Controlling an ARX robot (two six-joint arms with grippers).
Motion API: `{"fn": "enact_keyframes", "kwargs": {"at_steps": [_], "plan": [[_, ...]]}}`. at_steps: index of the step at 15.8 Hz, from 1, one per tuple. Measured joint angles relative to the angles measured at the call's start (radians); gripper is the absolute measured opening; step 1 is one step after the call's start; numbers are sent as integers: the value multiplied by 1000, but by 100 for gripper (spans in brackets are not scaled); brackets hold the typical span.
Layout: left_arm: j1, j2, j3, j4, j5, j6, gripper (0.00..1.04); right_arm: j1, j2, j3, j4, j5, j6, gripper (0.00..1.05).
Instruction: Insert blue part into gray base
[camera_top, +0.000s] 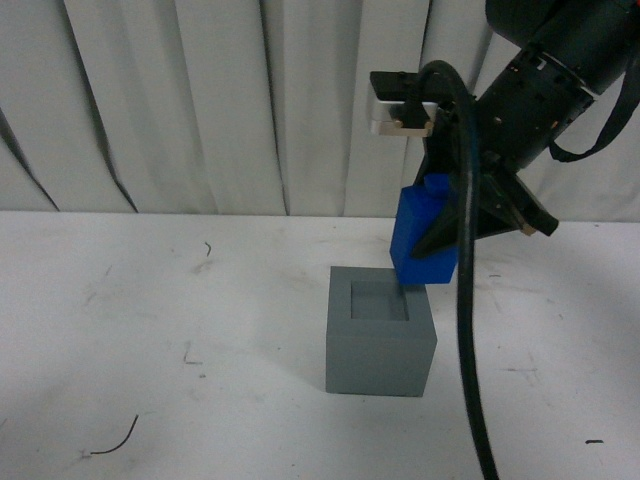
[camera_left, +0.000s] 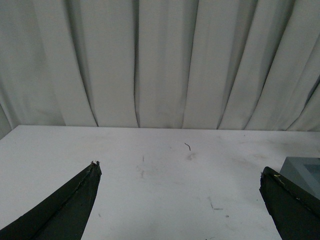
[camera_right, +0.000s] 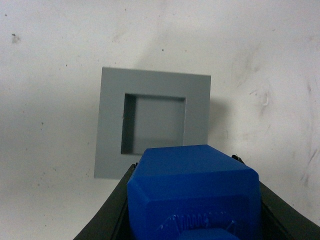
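Note:
The gray base (camera_top: 380, 335) is a matte gray cube with a square recess in its top, standing on the white table. My right gripper (camera_top: 450, 245) is shut on the blue part (camera_top: 425, 235) and holds it tilted, just above the base's right rear corner, its lower edge near the recess rim. In the right wrist view the blue part (camera_right: 195, 192) fills the foreground between the fingers, with the base (camera_right: 152, 125) and its open recess just beyond. My left gripper (camera_left: 180, 175) is open and empty above the bare table; a corner of the base (camera_left: 304, 167) shows behind one finger.
The white table (camera_top: 150, 330) carries small dark scuffs and a thin wire scrap (camera_top: 115, 440) near the front left. Pleated white curtains (camera_top: 200, 100) close off the back. A black cable (camera_top: 468, 350) hangs from my right arm beside the base.

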Motion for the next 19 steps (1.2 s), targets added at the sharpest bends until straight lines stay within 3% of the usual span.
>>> {"fn": "enact_keyframes", "kwargs": {"at_steps": [7, 19], "plan": [[0, 0, 0, 0, 0, 0, 98, 59, -40, -124, 88, 41, 191, 47], [0, 0, 0, 0, 0, 0, 98, 60, -37, -132, 145, 21, 188, 47]]}}
